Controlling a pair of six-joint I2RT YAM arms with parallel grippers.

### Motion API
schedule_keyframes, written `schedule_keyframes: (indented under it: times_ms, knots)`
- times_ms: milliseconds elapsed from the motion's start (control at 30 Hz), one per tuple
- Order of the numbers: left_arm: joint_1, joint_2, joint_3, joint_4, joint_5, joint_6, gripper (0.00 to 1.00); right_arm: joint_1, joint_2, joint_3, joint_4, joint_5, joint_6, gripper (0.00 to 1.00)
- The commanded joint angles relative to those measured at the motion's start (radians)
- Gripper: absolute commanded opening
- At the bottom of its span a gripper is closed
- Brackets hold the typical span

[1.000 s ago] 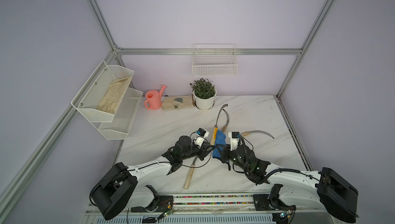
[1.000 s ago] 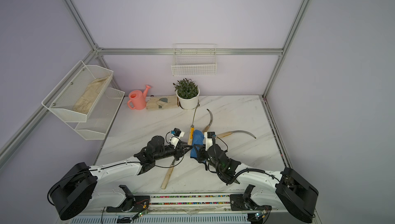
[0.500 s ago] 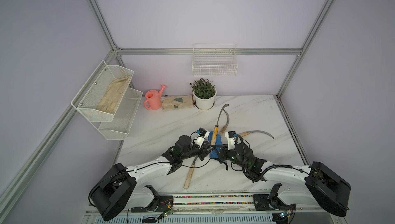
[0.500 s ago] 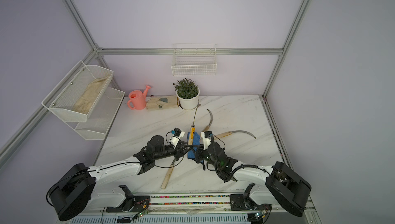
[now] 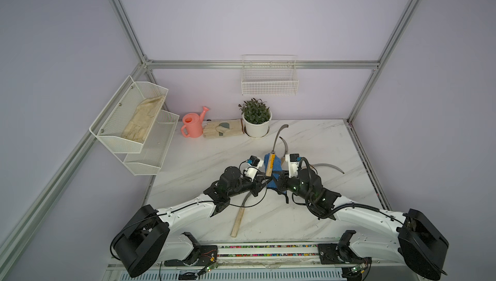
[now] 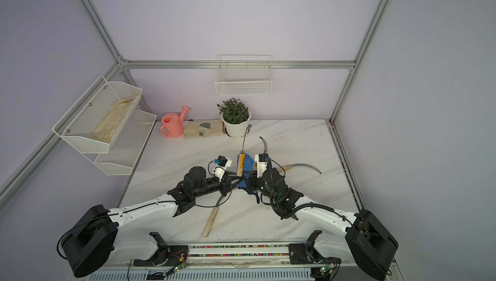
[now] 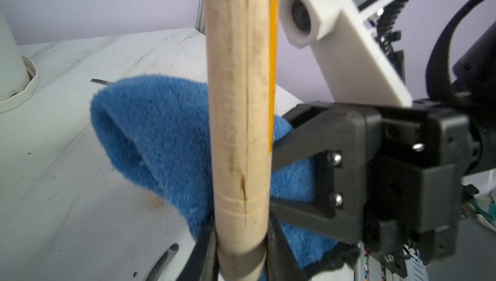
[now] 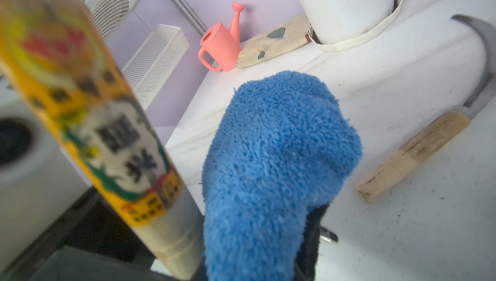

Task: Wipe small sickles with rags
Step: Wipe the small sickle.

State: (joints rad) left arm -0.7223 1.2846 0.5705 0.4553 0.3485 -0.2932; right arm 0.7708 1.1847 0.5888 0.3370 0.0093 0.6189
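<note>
White marble-veined table [image 5: 204,159] boxed in by lilac walls and aluminium rails. On the back wall, a white wire basket [image 5: 269,83]. On the wall at the left arm's side, a two-tier mesh shelf [image 5: 150,156] with a beige glove [image 5: 142,121] in the upper tier. Along the table's back edge: pink watering can [image 5: 192,126], work gloves [image 5: 222,131] lying flat, potted plant [image 5: 256,121] in a white pot.

Mid-table, the held sickle [image 5: 270,163] lifted off the marble, blade end toward the plant. Left gripper [image 7: 241,255] clamped tight on the butt of its wooden handle. Right gripper [image 7: 279,177] pinched closed on the blue rag [image 8: 273,164], just beside the labelled stretch of that handle. Contact between cloth and wood hard to judge.

Three more flat on the table: front sickle [image 5: 238,222] near the front edge, side sickle [image 5: 331,166] beyond the right arm, back sickle [image 5: 285,146] behind the rag.

Front sickle's blade mostly under the left arm. Back sickle's handle partly hidden behind the right wrist camera from above, but plain in the right wrist view. Held blade outside both wrist views; handle label blurred in the right wrist view. Left fingertips cut off at the frame edge — only their upper parts showing.
</note>
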Motion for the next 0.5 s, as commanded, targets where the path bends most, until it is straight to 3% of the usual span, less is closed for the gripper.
schedule_keyframes:
  times_ms: [0, 267, 467]
  knots:
    - [-0.014, 0.024, 0.037, -0.021, -0.007, 0.023, 0.0, 0.008, -0.06, 0.101, 0.038, -0.076, -0.042, 0.0]
    - [-0.014, 0.02, 0.036, -0.025, -0.015, 0.026, 0.0, -0.015, -0.086, 0.156, -0.033, -0.062, -0.068, 0.0]
    - [-0.014, 0.009, 0.031, -0.025, -0.018, 0.025, 0.0, -0.015, -0.081, 0.084, -0.029, -0.035, -0.058, 0.0]
